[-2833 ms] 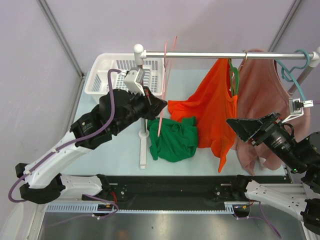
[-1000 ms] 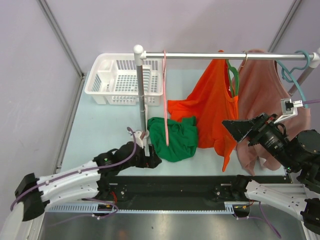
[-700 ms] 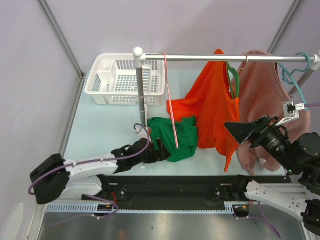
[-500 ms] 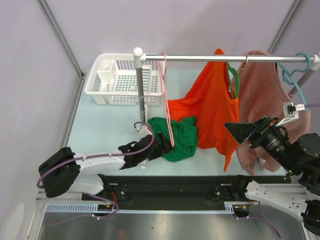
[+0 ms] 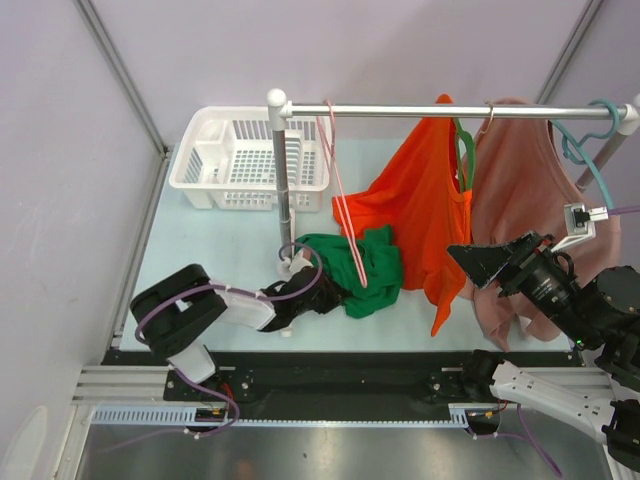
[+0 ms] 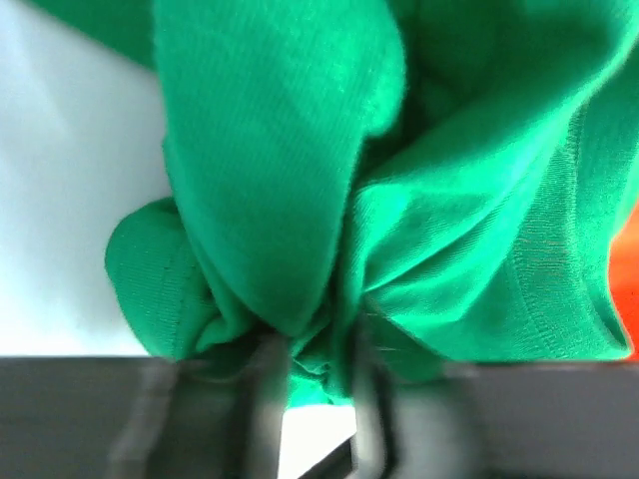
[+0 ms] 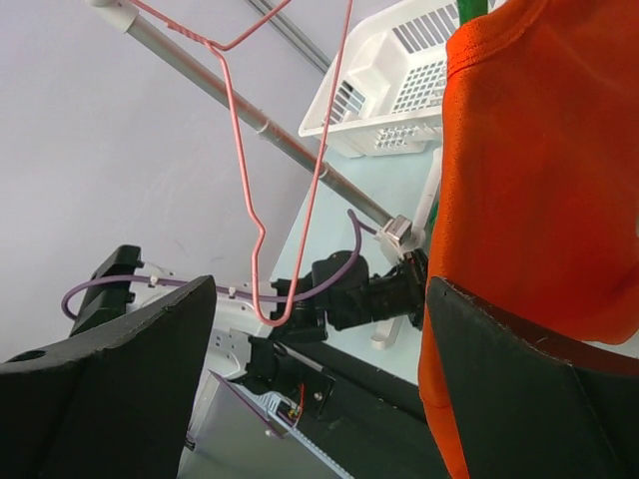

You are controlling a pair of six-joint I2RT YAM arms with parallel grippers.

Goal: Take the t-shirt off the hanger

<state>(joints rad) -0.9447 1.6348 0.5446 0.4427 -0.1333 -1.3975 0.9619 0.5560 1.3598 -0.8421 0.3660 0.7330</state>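
Observation:
The green t-shirt (image 5: 360, 268) lies crumpled on the table, off its hanger. The bare pink wire hanger (image 5: 340, 190) hangs tilted on the rod (image 5: 400, 110); it also shows in the right wrist view (image 7: 250, 200). My left gripper (image 5: 328, 293) is low on the table at the shirt's left edge. In the left wrist view the gripper (image 6: 315, 399) is shut on a bunched fold of the green t-shirt (image 6: 399, 220). My right gripper (image 5: 480, 258) is open and empty in the air beside the orange garment (image 5: 425, 210). Its wide-apart fingers (image 7: 110, 399) frame the left arm.
A white basket (image 5: 215, 165) stands at the back left behind the rack post (image 5: 285, 200). The orange garment on a green hanger (image 5: 468, 155) and a pink garment (image 5: 520, 190) hang on the rod. A teal hanger (image 5: 590, 150) hangs at the far right.
My left arm dropped from hanger height to the table, reached right and closed on the green shirt's left edge. The shirt bunched slightly rightward. The pink hanger swings. The right arm barely moved.

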